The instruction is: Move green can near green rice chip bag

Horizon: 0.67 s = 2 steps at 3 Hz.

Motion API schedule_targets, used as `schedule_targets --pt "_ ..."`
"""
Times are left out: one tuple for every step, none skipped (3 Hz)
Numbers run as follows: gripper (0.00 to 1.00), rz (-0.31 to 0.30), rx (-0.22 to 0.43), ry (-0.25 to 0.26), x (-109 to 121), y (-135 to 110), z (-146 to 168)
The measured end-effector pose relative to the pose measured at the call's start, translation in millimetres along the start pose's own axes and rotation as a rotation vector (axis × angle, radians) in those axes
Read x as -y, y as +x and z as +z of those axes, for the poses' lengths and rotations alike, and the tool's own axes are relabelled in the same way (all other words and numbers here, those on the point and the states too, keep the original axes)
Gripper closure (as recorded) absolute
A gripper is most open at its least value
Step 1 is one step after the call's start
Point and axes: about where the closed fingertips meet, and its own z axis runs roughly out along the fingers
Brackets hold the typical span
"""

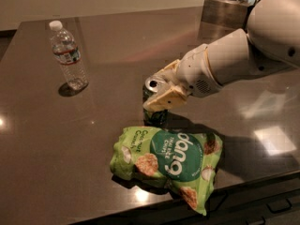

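Upright green can [155,116] loose between opening jaws, just behind "dang" green rice chip bag [164,156].

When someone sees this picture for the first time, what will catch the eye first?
The white arm reaches in from the right, its gripper opening around the green can at the middle of the table. In front of the can lies the bright green rice chip bag, near the front edge; a clear water bottle stands far left.

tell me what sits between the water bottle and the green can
Camera view shows only bare table between the water bottle and green can; the gripper is opening around the can.
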Motion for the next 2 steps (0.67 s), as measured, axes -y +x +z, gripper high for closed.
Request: schedule_targets --pt "0.0 -0.004 0.0 -0.001 -1.4 -1.0 0.2" --pt "0.0 -0.004 0.0 -0.001 -1.5 -1.1 0.2"
